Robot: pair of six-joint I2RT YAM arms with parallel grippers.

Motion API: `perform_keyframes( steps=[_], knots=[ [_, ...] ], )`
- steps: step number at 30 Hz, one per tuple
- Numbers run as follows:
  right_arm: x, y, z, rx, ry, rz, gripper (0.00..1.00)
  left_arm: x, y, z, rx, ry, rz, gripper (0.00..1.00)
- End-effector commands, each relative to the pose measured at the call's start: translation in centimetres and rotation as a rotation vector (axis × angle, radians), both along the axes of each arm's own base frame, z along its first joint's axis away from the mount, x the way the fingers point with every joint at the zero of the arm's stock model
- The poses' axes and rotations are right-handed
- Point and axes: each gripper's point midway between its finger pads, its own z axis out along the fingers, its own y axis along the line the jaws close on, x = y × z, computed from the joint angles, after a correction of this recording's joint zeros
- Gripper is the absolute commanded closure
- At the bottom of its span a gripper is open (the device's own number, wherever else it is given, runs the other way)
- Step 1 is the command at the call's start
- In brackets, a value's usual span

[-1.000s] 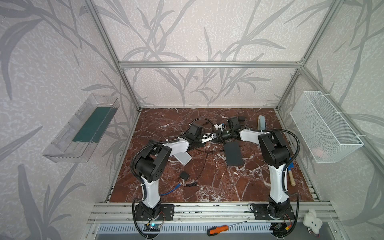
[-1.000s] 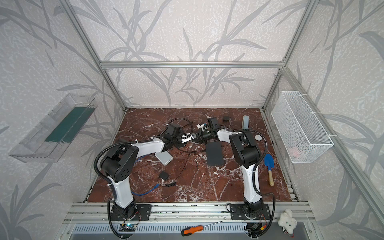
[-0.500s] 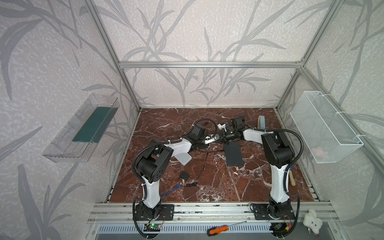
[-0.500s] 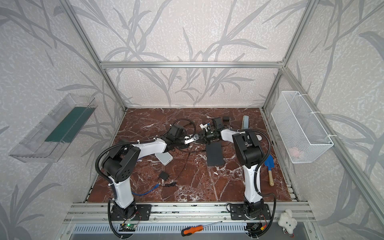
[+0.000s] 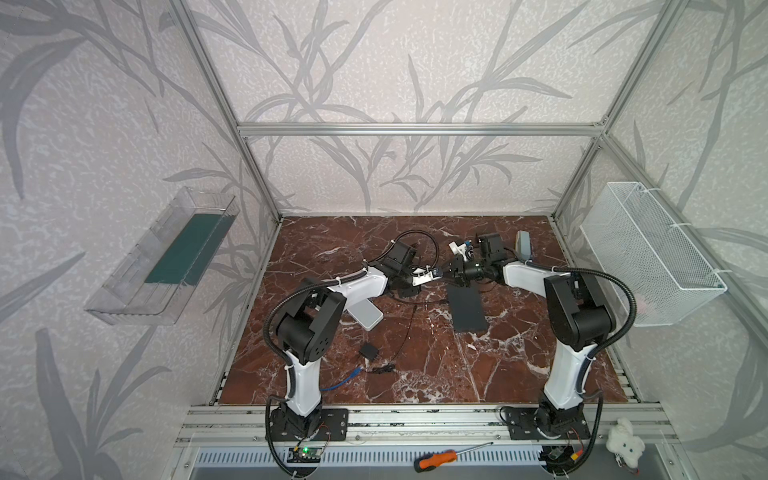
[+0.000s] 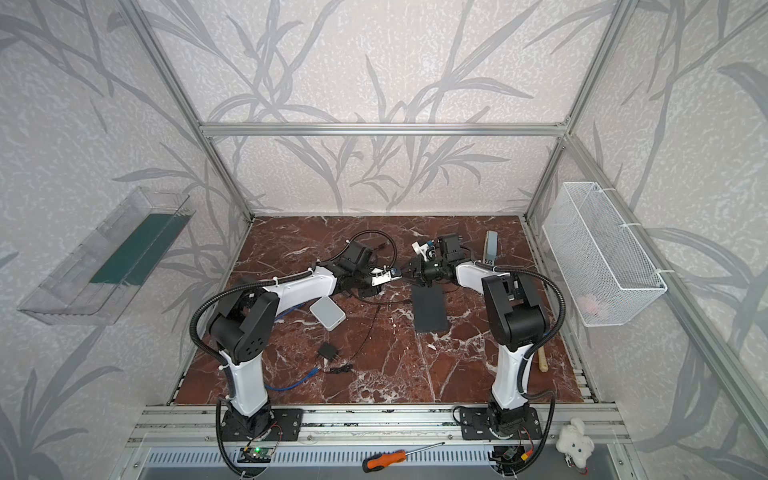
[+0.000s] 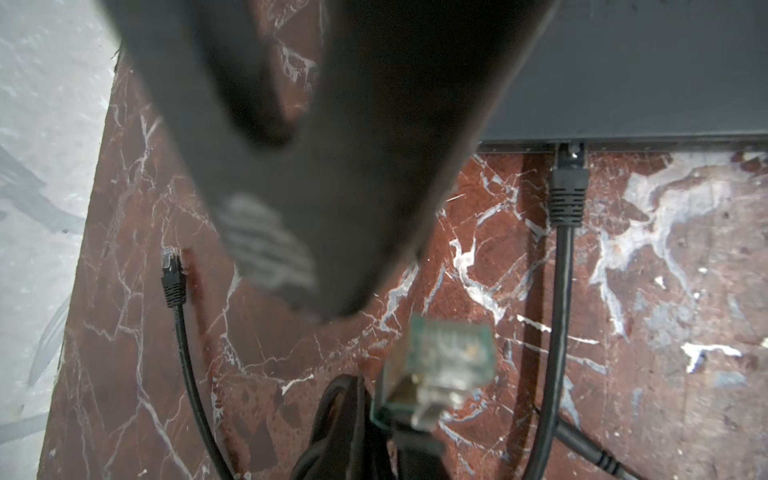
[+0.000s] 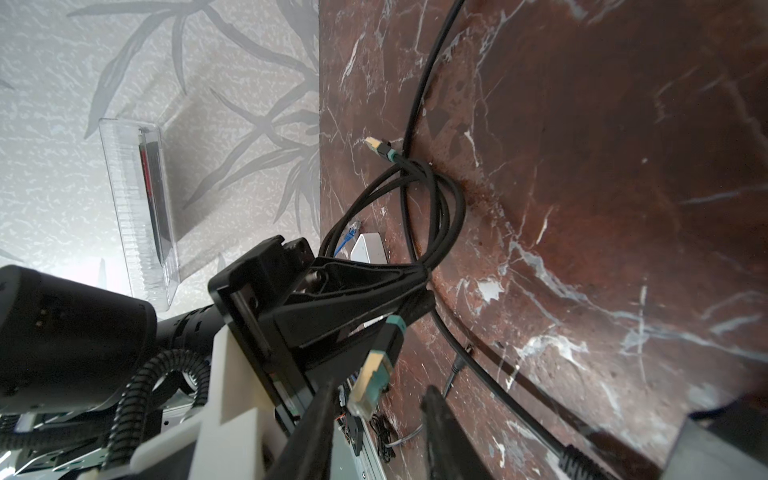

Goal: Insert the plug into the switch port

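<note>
On the right gripper (image 8: 380, 390), the two black fingers (image 8: 440, 424) are parted, and a gold-tipped connector (image 8: 372, 374) is framed between them. The black looped cable (image 8: 453, 216) behind that connector is pinched in the closed jaws of the left gripper (image 8: 426, 286); two such connectors are counted. The plug (image 8: 458, 362), a small gold tip, is held up off the veined marble (image 5: 415, 374) near the flat grey slab (image 5: 467, 309). The smooth white rounded box (image 5: 365, 314) is set near-left of the grippers, bare marble along its near edge; its port cannot be made out.

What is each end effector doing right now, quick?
Left end effector: closed on a black cable, near its teal-collared connector.
Right end effector: open, the connector's tip between its fingers.
</note>
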Motion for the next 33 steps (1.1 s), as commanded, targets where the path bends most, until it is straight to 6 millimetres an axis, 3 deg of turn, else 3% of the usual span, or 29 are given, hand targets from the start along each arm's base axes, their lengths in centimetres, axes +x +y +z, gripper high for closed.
perform_keyframes(
  steps=[1, 15, 20, 25, 30, 33],
  knots=[
    [-0.9, 0.6, 1.0, 0.007, -0.060, 0.047, 0.64, -2.3, 0.6, -2.7, 0.038, 0.149, 0.002, 1.00],
    [-2.0, 3.4, 0.6, -0.002, -0.078, 0.133, 0.68, -2.8, 0.2, -2.7, 0.017, 0.181, -0.015, 1.00],
    [-2.1, 3.5, -0.4, -0.035, -0.066, 0.131, 0.75, -2.9, 0.1, -2.5, 0.014, 0.184, -0.015, 1.00],
    [-1.9, 3.5, -0.7, -0.048, -0.059, 0.128, 0.88, -2.8, 0.3, -2.4, 0.023, 0.176, -0.011, 1.00],
    [-1.8, 3.2, -0.7, -0.022, -0.050, 0.126, 0.95, -2.4, -0.1, -1.3, -0.017, 0.179, 0.025, 0.85],
    [-1.5, 2.6, -0.7, 0.004, -0.041, 0.110, 0.96, -3.3, -1.2, -0.8, -0.071, 0.210, -0.035, 0.74]
  ],
)
